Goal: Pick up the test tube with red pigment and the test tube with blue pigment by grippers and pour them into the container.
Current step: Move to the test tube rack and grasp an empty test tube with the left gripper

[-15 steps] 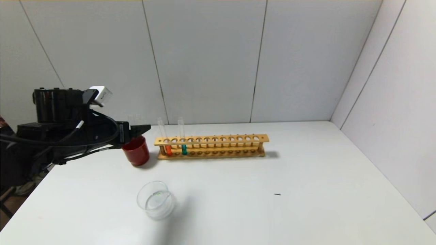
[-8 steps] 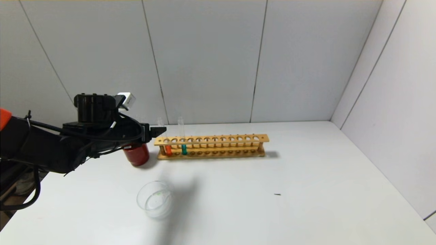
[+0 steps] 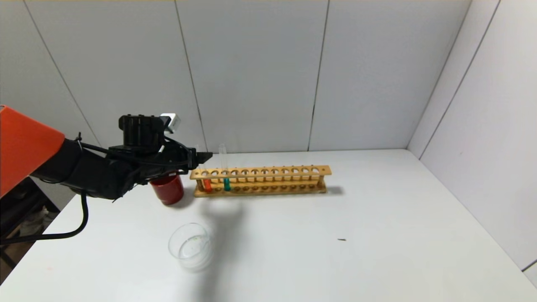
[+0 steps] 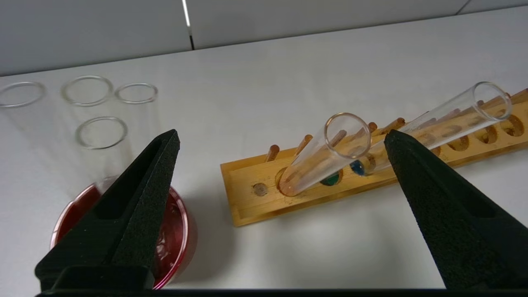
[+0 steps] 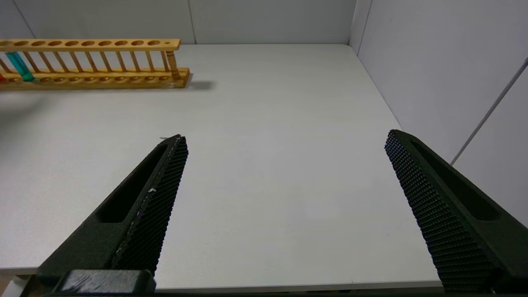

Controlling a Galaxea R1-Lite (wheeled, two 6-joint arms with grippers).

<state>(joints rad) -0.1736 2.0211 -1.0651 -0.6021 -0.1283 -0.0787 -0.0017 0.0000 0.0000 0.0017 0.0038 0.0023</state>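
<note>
Glass rim of the test tube with red pigment (image 4: 345, 131), upright in the wooden rack (image 3: 260, 180), now sits between my left gripper (image 4: 280, 140)'s wide-open fingers after my advance from the red cup (image 3: 168, 188), ready for closing.

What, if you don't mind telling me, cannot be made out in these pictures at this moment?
- The container: only the head view shows it; whether it holds liquid is unclear.
- The test tube with red pigment: in the head view the left claw covers its top.
- The right claw: outside the head view.
- The test tube with blue pigment: upper part cut off in the right wrist view.
</note>
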